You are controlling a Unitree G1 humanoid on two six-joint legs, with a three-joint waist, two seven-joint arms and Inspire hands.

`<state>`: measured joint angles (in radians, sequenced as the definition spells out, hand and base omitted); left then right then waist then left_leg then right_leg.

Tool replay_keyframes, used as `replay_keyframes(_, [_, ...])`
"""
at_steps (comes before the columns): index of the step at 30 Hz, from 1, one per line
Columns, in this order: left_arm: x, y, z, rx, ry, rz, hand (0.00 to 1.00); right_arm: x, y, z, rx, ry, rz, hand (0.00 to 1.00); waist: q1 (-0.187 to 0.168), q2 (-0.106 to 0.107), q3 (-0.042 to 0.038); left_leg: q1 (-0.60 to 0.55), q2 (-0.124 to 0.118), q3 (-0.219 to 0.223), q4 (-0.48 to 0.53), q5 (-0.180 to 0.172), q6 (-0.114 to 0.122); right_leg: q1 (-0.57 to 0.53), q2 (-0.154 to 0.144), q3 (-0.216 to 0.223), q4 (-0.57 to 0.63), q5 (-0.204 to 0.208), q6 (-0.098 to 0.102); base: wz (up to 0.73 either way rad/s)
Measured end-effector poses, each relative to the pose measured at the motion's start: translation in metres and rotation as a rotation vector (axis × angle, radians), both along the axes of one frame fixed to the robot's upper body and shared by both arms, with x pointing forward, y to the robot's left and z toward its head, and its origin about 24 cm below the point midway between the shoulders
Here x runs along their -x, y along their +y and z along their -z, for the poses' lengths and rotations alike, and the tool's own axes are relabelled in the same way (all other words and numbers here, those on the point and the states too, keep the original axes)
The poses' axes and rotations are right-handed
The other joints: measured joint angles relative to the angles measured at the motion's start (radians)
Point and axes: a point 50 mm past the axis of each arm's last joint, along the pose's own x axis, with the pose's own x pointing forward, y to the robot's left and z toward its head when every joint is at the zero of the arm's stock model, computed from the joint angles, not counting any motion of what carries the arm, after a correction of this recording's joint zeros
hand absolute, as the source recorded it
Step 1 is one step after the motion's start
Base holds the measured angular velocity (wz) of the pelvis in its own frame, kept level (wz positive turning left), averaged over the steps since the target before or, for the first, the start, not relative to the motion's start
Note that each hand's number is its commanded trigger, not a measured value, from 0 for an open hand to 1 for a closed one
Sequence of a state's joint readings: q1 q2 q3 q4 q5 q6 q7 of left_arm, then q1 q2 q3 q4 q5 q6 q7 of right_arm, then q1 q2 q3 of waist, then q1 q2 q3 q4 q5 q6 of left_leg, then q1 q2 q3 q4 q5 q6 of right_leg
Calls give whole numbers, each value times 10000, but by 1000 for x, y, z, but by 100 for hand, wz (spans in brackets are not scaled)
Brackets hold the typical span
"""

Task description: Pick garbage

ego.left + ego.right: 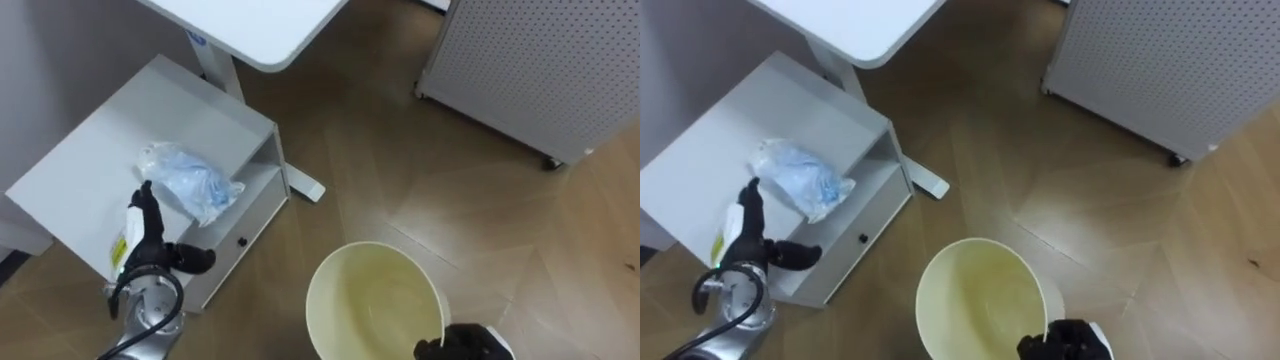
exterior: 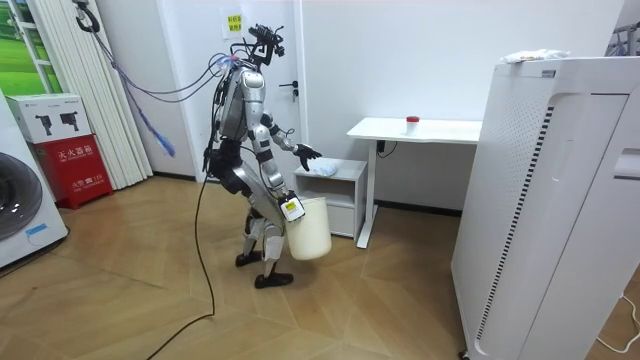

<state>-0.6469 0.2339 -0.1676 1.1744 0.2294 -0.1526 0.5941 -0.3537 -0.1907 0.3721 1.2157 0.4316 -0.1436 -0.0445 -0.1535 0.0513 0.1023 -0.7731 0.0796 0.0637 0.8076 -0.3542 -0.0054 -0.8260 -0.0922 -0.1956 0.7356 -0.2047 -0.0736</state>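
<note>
Stands close to a low white cabinet (image 1: pixel 85 170) tucked beside the leg of a white desk (image 1: pixel 260 25), with a perforated white panel (image 1: pixel 540 70) off to the far right across the wood floor (image 1: pixel 400 170).

Holds the left hand (image 1: pixel 150 245) over the near edge of the cabinet top, fingers straight and spread upward, thumb stuck out to the right, clasping nothing. Finds the garbage (image 1: pixel 190 180), a crumpled blue-and-white plastic bag, lying on the cabinet top just beyond those fingertips, close but apparently not touched. Carries a cream bucket (image 1: pixel 376 246) low on the right, near the body, with the right hand (image 1: pixel 465 345) curled over its near rim, as far as can be made out. Shows the bucket empty inside, so puts the pick itself as not yet done.

Risks, judging from here:
- Pushing instead of grasping: would likely shove so light a bag far and left across the smooth top, or off the right edge onto the shelf below.
- Closing too near: could catch the cabinet edge with the thumb and pinch only air.
- Pinching a single loose fold: may let the bag slip out on the way over.
- Crossing the gap: leaves bare floor between cabinet and bucket, so an early release would probably drop the garbage short.
- Letting the bucket tilt in the right hand: would narrow the target.
</note>
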Motion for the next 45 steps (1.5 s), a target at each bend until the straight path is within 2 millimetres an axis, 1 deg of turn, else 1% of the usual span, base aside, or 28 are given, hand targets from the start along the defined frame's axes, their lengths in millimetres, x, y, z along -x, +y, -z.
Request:
replay_keyframes(3, [-5, -1, -9, -896, -272, 306, 0, 1, 0, 0, -199, -55, 163, 100, -166, -5, 5, -291, 42, -104, 361, -88, -67, -221, 1, -74, 310, -114, -81, 5])
replay_keyframes(5, [-6, -3, -10, -1321, -281, 557, 0, 3, 1, 2, -293, 32, 204, 100, -186, -3, 7, -363, 162, -117, 581, -195, -102, -231, 69, -131, 421, -166, -131, 0])
replay_keyframes(8, [-7, -4, -10, -1631, -208, 674, 0, 4, 3, 2, -374, 43, 154, 100, -378, 2, 10, -437, 206, -128, 718, -241, -89, -270, 51, -176, 549, -211, -145, 1])
replay_keyframes(9, [-7, -5, -10, -1743, -161, 680, 0, 3, 3, 2, -382, 36, 147, 100, -398, 3, 10, -482, 294, -102, 800, -267, -87, -308, 51, -178, 611, -222, -161, 0])
replay_keyframes(19, [-3, -2, -4, -2399, 268, 710, 0, -1, 7, -1, -537, -208, 7, 100, -477, -3, 14, -710, 334, -99, 1000, -293, -86, -528, 41, -193, 777, -234, -182, 0])
replay_keyframes(25, [-5, 2, -8, -2727, 294, 704, 0, -1, 4, -2, -710, -284, 328, 100, -678, -10, 22, -1255, 438, -67, 1222, -341, -85, -1008, 75, -247, 886, -240, -202, -1])
replay_keyframes(26, [-5, 3, -8, -2754, 297, 686, 0, -1, 4, -2, -737, -290, 359, 100, -740, -11, 22, -1413, 476, -74, 1308, -369, -82, -1124, 82, -289, 927, -254, -222, 0])
replay_keyframes(29, [-4, 10, -8, -2875, 498, 596, 0, -5, 4, -6, -814, -495, 270, 100, -875, -13, 23, -1782, 483, -73, 1477, -409, -82, -1478, 79, -286, 1068, -270, -237, -3])
replay_keyframes(32, [-3, 14, -6, -2923, 765, 563, 0, -6, 1, -8, -826, -574, 224, 100, -877, -13, 24, -1991, 479, -69, 1660, -492, -63, -1698, 65, -284, 1250, -340, -239, -2])
replay_keyframes(34, [-2, 16, -5, -3038, 861, 563, 0, -6, 0, -9, -877, -601, 270, 100, -881, -14, 23, -2061, 476, -68, 1694, -503, -59, -1786, 43, -237, 1346, -385, -219, 3])
replay_keyframes(38, [-2, 22, -7, -3429, 951, 572, 0, -7, -2, -9, -1016, -631, 424, 100, -860, -12, 24, -2207, 470, -66, 1779, -519, -72, -1944, 54, -241, 1431, -403, -248, 0])
replay_keyframes(42, [-3, 31, -14, -4053, 985, 519, 0, -9, -2, -12, -1053, -763, 399, 100, -861, -13, 24, -2392, 490, -89, 1927, -551, -97, -2118, 60, -262, 1570, -440, -290, 0])
replay_keyframes(45, [-5, 33, -16, -4306, 1034, 497, 0, -9, -1, -13, -1053, -792, 408, 100, -862, -13, 23, -2440, 491, -101, 1978, -555, -98, -2151, 51, -268, 1620, -446, -300, 0])
